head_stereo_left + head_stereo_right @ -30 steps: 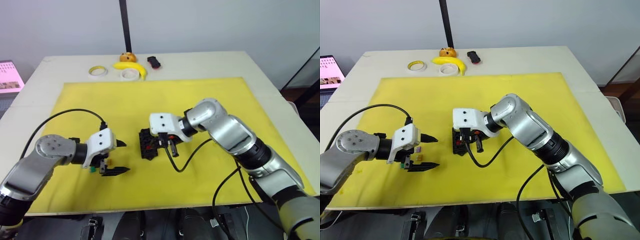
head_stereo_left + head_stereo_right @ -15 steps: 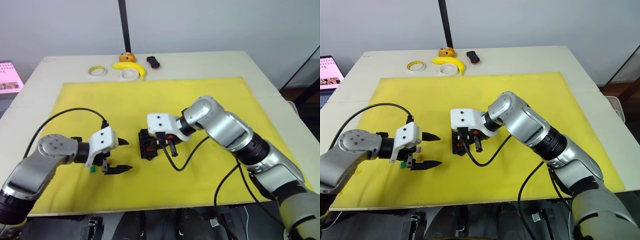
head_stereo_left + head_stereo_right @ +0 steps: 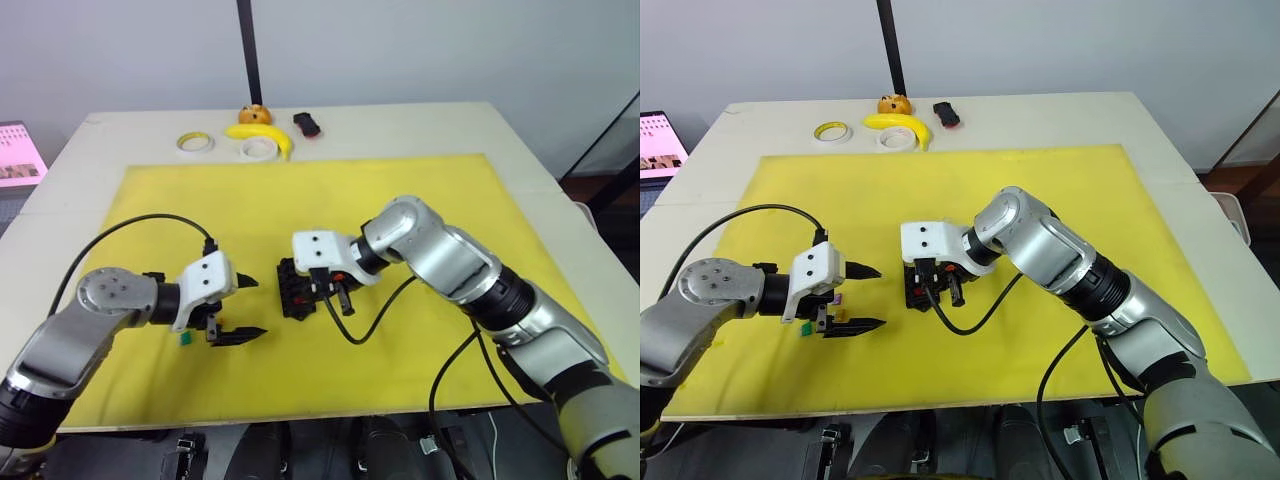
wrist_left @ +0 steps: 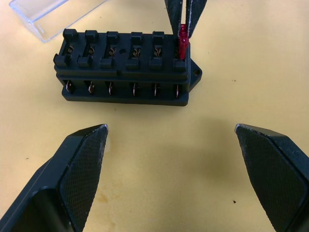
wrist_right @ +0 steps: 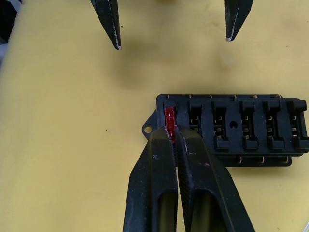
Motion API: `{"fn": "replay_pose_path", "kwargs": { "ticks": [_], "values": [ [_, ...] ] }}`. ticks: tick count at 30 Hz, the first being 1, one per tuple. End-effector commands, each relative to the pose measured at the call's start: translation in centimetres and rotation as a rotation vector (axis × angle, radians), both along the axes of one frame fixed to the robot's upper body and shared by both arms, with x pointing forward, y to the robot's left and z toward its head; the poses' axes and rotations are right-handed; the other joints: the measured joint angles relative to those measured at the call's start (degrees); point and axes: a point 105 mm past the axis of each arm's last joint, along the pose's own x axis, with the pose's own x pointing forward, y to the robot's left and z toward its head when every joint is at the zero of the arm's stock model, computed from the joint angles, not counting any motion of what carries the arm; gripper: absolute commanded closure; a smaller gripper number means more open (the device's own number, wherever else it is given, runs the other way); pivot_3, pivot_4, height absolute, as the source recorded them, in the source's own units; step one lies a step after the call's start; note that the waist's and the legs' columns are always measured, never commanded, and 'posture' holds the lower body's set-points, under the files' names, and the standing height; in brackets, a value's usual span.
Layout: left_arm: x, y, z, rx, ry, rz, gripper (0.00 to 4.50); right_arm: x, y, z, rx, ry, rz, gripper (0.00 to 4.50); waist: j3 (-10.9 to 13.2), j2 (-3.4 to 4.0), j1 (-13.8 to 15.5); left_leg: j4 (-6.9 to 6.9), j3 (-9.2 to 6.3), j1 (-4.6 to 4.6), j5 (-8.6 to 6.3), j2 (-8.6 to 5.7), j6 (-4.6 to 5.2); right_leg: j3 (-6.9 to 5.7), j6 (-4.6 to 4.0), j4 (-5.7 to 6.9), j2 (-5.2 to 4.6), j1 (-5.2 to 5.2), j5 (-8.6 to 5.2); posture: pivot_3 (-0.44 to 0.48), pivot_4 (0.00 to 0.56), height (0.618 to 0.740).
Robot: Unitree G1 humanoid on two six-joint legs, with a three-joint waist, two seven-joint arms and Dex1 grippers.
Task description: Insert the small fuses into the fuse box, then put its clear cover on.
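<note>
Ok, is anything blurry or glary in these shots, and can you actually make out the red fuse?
Right wrist view: red fuse sharp, pinched at the fuse box's end slot by the right gripper. Left wrist view: clear cover shows pale glare, left gripper fingers soft-edged. Head views: even light, soft shadows on the yellow mat.

banana (image 3: 262, 136), tape rolls (image 3: 195, 143), yellow mat (image 3: 400, 190)

A pale table (image 3: 520, 130) with a yellow mat (image 3: 400, 190) stands before a grey wall (image 3: 420, 50).
</note>
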Motion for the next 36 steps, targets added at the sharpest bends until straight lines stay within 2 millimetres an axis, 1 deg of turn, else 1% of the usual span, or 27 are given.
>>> {"fn": "replay_pose_path", "kwargs": {
  "ticks": [1,8,12,20,23,27,33,36],
  "values": [
    [-0.1,-0.4,0.6,0.001,-0.036,-0.020,0.07,0.2,0.3,0.7,-0.005,-0.045,0.019,4.50,0.00,0.00,0.00,0.00,0.00,0.00,0.00,0.00,0.00,0.00,0.00,0.00,0.00,0.00,0.00,0.000,0.150,0.740],
    [-0.1,-0.4,0.6,0.003,-0.039,-0.015,0.07,0.5,0.2,-0.4,-0.050,-0.059,0.024,4.50,0.00,0.00,0.00,0.00,0.00,0.00,0.00,0.00,0.00,0.00,0.00,0.00,0.00,0.00,0.00,0.000,0.150,0.740],
    [-0.3,-0.3,0.5,0.007,-0.037,-0.011,0.07,1.1,-0.2,-1.2,-0.103,-0.100,0.025,4.50,0.00,0.00,-0.09,0.00,0.00,0.01,0.00,0.00,0.00,0.00,0.00,0.01,0.00,0.00,0.00,0.000,0.150,0.740],
    [-0.3,-0.3,0.5,0.004,-0.042,-0.004,0.07,1.0,0.0,-0.8,-0.110,-0.142,0.070,4.50,-0.01,-0.01,-0.08,0.00,0.00,0.06,0.00,0.01,-0.01,0.00,-0.01,0.03,0.02,0.03,0.00,0.000,0.150,0.740],
    [-0.2,-0.4,0.5,0.002,-0.045,-0.004,0.07,0.7,0.2,-0.4,-0.099,-0.182,0.121,4.50,-0.01,-0.01,-0.07,0.00,0.00,0.06,0.00,0.01,-0.01,0.00,-0.01,0.03,0.02,0.03,0.00,0.000,0.150,0.740],
    [-0.1,-0.4,0.6,0.000,-0.048,-0.004,0.07,0.5,0.2,-0.3,-0.094,-0.216,0.163,4.50,-0.01,-0.01,-0.07,0.00,0.00,0.06,0.00,0.01,-0.01,0.00,-0.01,0.03,0.02,0.03,0.00,0.000,0.150,0.740],
    [0.0,-0.4,0.6,0.003,-0.051,-0.004,0.07,0.6,0.1,-0.5,-0.104,-0.245,0.187,4.50,-0.01,-0.01,-0.09,0.00,0.00,0.06,0.00,0.00,-0.01,0.00,-0.01,0.03,0.02,0.03,0.00,0.000,0.150,0.740],
    [0.1,-0.4,0.7,0.002,-0.054,-0.002,0.07,0.8,0.0,-1.1,-0.121,-0.252,0.189,4.50,-0.01,-0.01,-0.10,0.00,0.00,0.06,0.00,0.00,-0.01,0.00,-0.01,0.03,0.02,0.03,0.00,0.000,0.150,0.740]
  ]
}}
